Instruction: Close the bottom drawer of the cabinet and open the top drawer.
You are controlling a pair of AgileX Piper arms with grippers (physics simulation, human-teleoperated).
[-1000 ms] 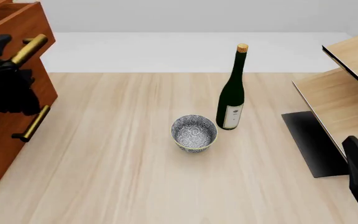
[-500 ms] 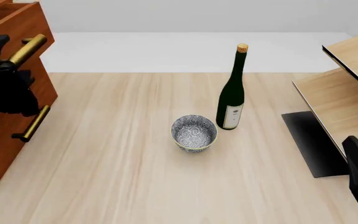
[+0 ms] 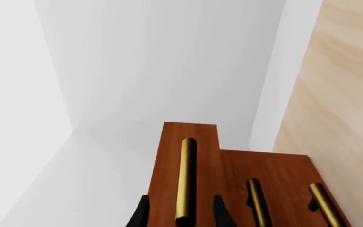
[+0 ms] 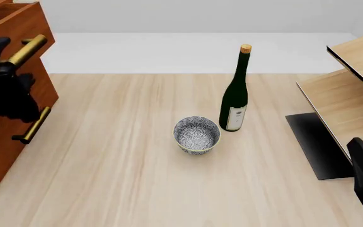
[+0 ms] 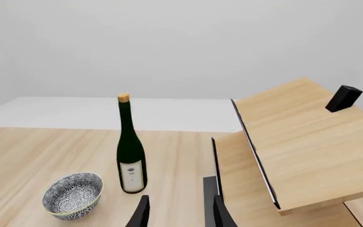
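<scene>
Left tool has its fingers spread either side of the top drawer brass handle, not pinching it. The drawer juts out of the cabinet at the table's left edge; the bottom drawer looks shut. Risk: fingers slipping off the smooth bar mid-pull. Right tool idles, spread, holding nothing. Bottle label is unreadable.

Simulated tabletop: blank grey-white surroundings.

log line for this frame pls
left gripper: astride top drawer handle | right gripper: idle, open | bottom drawer: closed
</scene>
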